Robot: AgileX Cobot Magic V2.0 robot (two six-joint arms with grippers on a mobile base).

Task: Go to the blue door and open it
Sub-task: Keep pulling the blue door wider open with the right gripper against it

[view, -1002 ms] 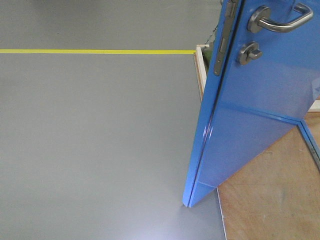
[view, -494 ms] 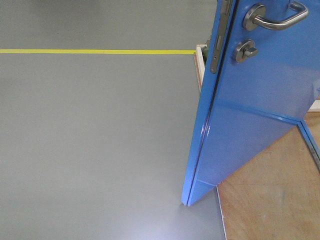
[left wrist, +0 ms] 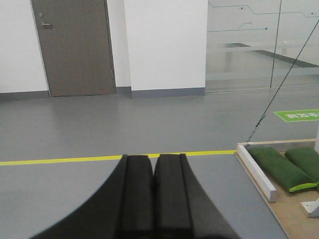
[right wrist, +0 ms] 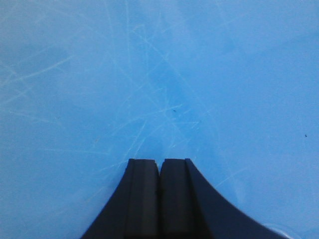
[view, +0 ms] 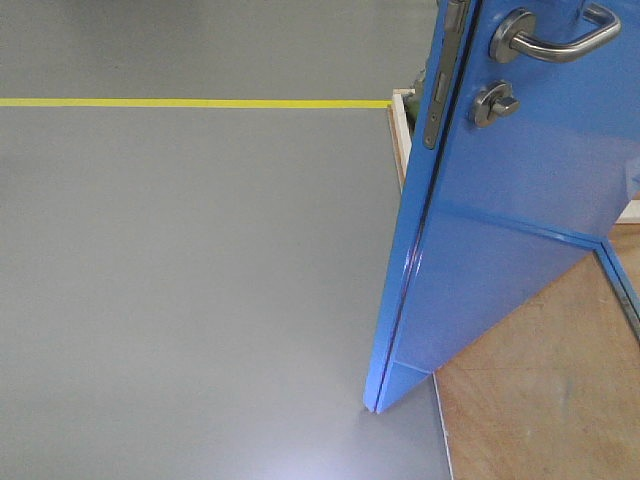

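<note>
Right gripper (right wrist: 159,164) is pinched closed on nothing, facing the blue door (view: 520,200). Left gripper (left wrist: 153,162) is closed too, holding nothing.

Showing glossy bright blue across the large flat door panel (view: 520,230), with fine pale scratches criss-crossing that blue in the right wrist view. Showing brushed-steel grey on the curved lever handle (view: 555,42) and the round thumb-turn lock (view: 495,103). Running a thin yellow painted line (view: 190,103) across the plain matte grey floor (view: 180,280). Showing pale orange-brown grain on the plywood platform (view: 540,400). Wearing matte black on the left gripper (left wrist: 153,158) and right gripper (right wrist: 159,161). Showing dark green with a lime edge on two soft cushions (left wrist: 276,167), grey-brown on the flat far door (left wrist: 75,47), white on the smooth wall (left wrist: 164,45).
</note>
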